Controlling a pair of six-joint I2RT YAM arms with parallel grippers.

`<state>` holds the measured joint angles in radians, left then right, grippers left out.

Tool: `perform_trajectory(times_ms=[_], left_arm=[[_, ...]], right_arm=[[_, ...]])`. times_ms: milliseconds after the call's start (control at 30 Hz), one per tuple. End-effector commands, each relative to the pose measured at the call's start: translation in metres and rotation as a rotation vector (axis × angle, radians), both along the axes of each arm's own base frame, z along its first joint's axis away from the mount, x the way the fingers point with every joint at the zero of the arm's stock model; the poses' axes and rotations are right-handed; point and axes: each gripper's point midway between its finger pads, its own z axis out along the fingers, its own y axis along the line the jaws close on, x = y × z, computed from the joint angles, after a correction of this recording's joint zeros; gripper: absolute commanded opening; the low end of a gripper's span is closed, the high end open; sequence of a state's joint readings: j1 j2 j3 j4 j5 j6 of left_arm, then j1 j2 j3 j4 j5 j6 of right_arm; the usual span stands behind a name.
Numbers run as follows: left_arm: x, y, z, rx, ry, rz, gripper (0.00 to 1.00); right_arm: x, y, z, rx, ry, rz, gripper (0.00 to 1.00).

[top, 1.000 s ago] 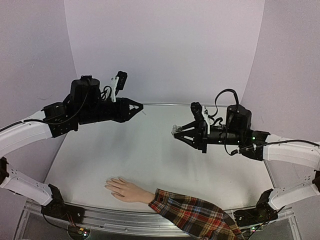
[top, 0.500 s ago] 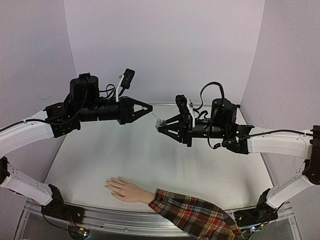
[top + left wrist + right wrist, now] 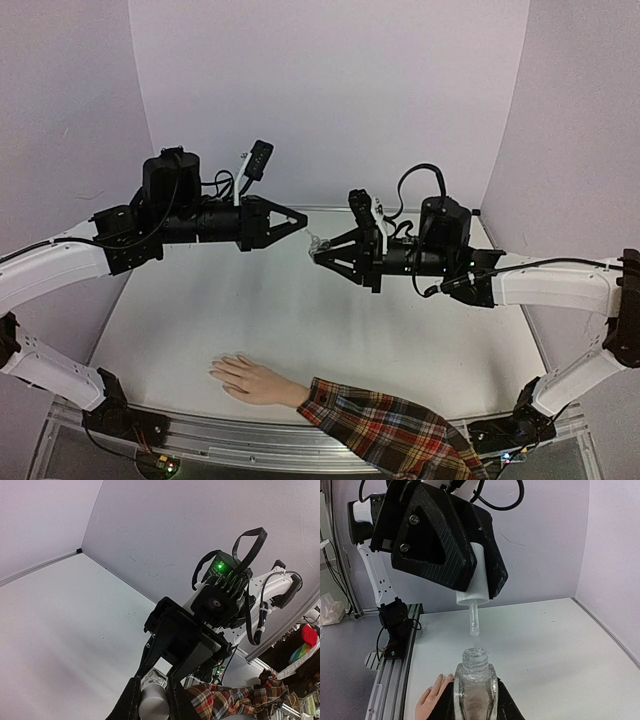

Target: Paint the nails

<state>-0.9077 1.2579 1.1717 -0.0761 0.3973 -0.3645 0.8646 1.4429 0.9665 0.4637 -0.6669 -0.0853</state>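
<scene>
The beige mannequin hand (image 3: 252, 380) lies palm down at the table's near edge, its red plaid sleeve (image 3: 390, 432) trailing right. Its pale nails (image 3: 216, 371) point left. The hand also shows in the right wrist view (image 3: 430, 703). My left gripper (image 3: 300, 218) is shut on the white cap (image 3: 475, 587), and the cap's clear brush (image 3: 474, 622) hangs just above the open neck of the clear bottle (image 3: 474, 690). My right gripper (image 3: 318, 254) is shut on that bottle and holds it in mid-air, tip to tip with the left gripper. The cap (image 3: 152, 702) and bottle (image 3: 157, 679) also show in the left wrist view.
The white table (image 3: 300, 320) is walled by pale lilac panels at the back and sides. An aluminium rail (image 3: 220, 440) runs along the near edge with both arm bases on it.
My right arm has carried the bottle left toward the left gripper. My left gripper has reached slightly right and rolled. The two now meet in mid-air. The mannequin hand has not moved.
</scene>
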Motion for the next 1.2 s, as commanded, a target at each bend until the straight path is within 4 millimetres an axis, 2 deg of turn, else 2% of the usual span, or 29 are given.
perform_trajectory(times_ms=[0,367,600,1167], left_arm=[[-0.002,0.007,0.035,-0.074,-0.069,0.009,0.00],[0.000,0.017,0.042,-0.088,-0.090,0.058,0.00],[0.001,0.009,0.029,-0.058,-0.060,0.030,0.00],[0.005,0.000,0.013,-0.017,-0.030,0.011,0.00]], right_arm=[[0.003,0.002,0.024,0.062,-0.047,-0.011,0.00],[0.004,0.003,0.023,0.060,-0.044,-0.010,0.00],[0.002,0.004,0.027,0.068,-0.046,0.002,0.00],[0.002,0.006,0.028,0.071,-0.049,0.012,0.00]])
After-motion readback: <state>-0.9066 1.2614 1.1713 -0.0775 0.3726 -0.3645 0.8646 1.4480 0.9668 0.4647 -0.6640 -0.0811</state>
